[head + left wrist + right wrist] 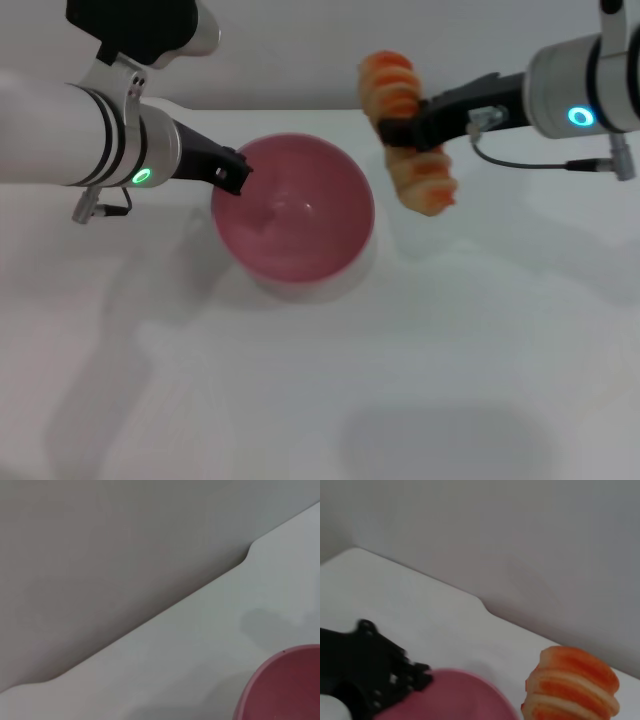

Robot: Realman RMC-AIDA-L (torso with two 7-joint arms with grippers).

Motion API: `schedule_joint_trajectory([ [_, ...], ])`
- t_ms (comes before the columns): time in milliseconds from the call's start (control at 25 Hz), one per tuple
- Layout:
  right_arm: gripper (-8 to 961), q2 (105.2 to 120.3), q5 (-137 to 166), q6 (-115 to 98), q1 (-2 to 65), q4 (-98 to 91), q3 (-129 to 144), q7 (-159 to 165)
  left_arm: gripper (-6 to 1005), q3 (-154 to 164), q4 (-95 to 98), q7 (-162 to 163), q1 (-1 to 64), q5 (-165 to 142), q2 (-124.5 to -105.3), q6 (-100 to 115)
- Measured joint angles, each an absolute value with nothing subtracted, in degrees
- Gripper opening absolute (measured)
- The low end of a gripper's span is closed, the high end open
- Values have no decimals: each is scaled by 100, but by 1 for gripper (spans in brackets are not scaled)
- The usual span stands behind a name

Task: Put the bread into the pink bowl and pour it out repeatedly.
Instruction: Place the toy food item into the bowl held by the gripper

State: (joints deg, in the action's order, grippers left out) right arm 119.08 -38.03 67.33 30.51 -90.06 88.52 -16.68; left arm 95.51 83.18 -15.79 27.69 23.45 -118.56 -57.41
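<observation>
The pink bowl [295, 215] is held upright above the white table, its inside bare. My left gripper [232, 172] sits at the bowl's left rim and looks shut on it. Just right of the bowl and above the table hangs the bread [410, 130], a ridged golden loaf, held around its middle by my right gripper [405, 128], which is closing on it. In the right wrist view the bread's [572, 682] end shows beside the bowl's rim [455, 697], with the left gripper [367, 672] beyond. The left wrist view catches only an edge of the bowl [287, 685].
The white table [400, 380] ends at a far edge against a plain grey wall [125, 545]. Nothing stands on it.
</observation>
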Motion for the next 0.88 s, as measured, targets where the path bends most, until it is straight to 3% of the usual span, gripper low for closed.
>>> schedule_joint_trajectory([
  [680, 290, 11910, -4296, 5914, 3085, -8596, 9405, -1758, 43, 9597, 8366, -1511, 2813, 2549, -11853, -5606],
  [880, 286, 11911, -4302, 5740, 3127, -8533, 9585, -1795, 43, 9609, 8368, -1511, 2824, 2563, -11849, -5590],
])
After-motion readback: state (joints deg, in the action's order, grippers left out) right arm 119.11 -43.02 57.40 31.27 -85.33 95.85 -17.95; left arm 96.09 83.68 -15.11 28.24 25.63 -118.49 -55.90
